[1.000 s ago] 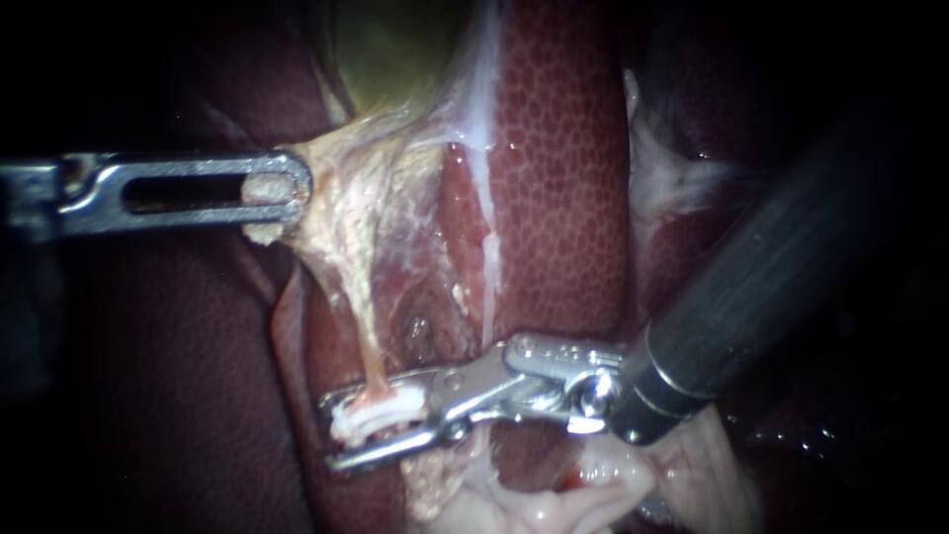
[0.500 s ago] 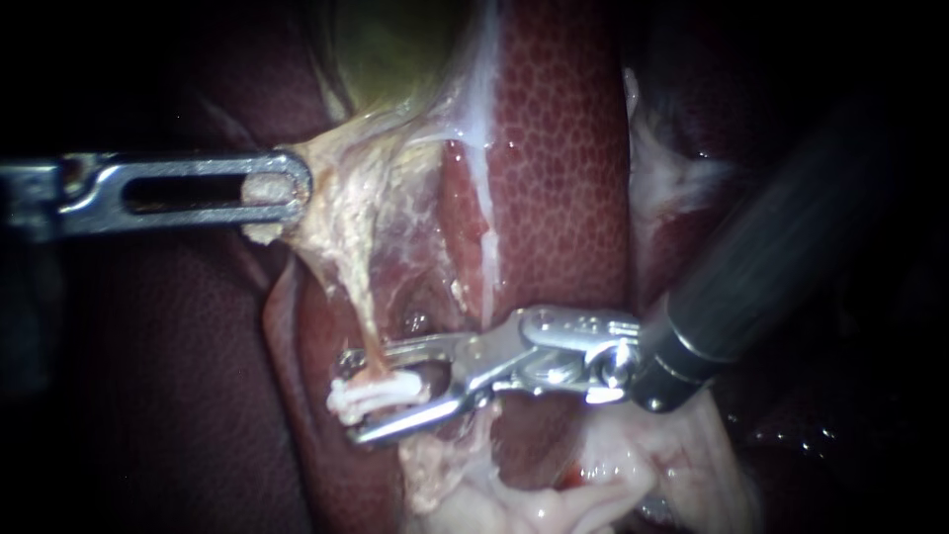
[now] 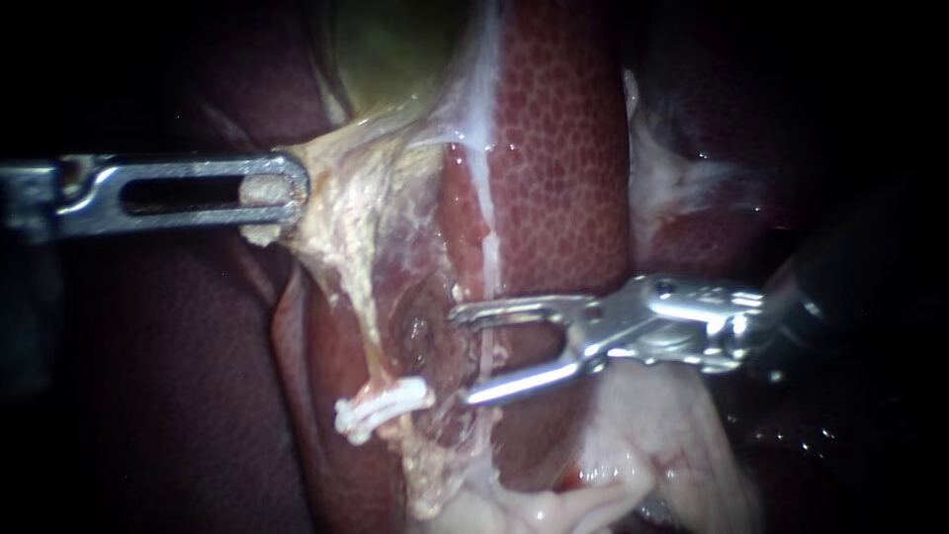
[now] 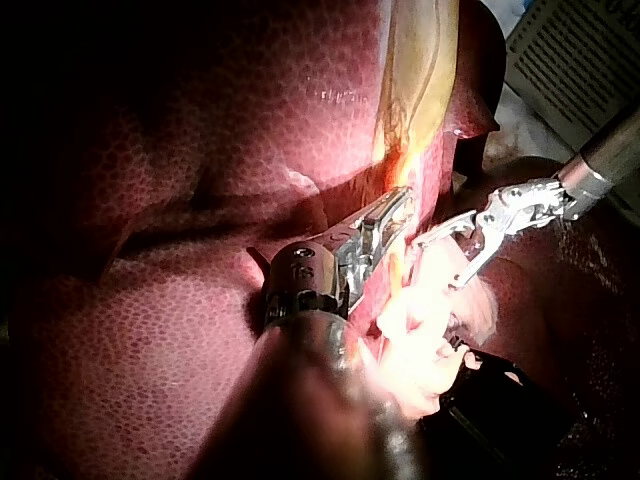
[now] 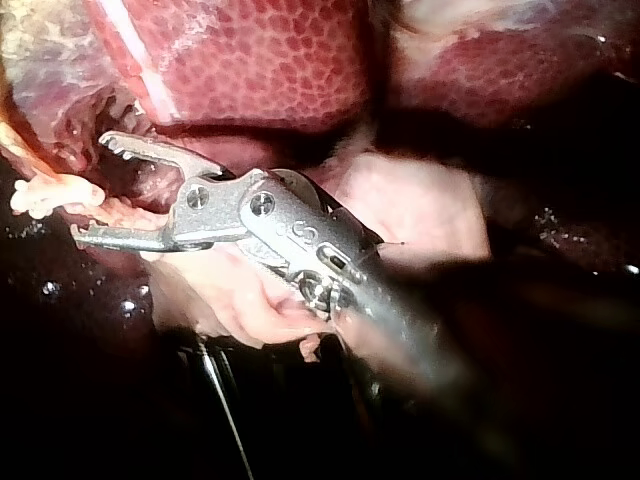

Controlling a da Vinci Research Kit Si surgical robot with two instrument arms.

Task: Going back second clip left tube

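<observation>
Holding on at the far left, the left instrument (image 3: 282, 188) has its pincer shut tight on a pale flap of tissue (image 3: 336, 178) just under the green gallbladder (image 3: 395, 49). It has not moved. It pulls the flap sideways, and that keeps the thin tube (image 3: 358, 307) stretched long and straight, running down from the flap.

At the low end of the tube sits the white clip (image 3: 384, 403). It lies across the tube and pinches it. It may be more than one white bar lying close together, but I cannot count them for sure.

Next comes the right instrument (image 3: 461, 356). A second ago its pincer was around the tube, right at the clip. Now it has slid back to the right, over the red liver (image 3: 563, 148). Its jaws are wide apart and hold nothing. The clip is alone on the tube, near the jaw tips and not touching them.

I think this means the clip is left in place and the backing away is well on its way. The tube did not get tugged along, so the pincer seems to have come off cleanly. The next care is to keep pulling straight back, so the open jaws do not catch the pale strand (image 3: 486, 297) that shows between them.
</observation>
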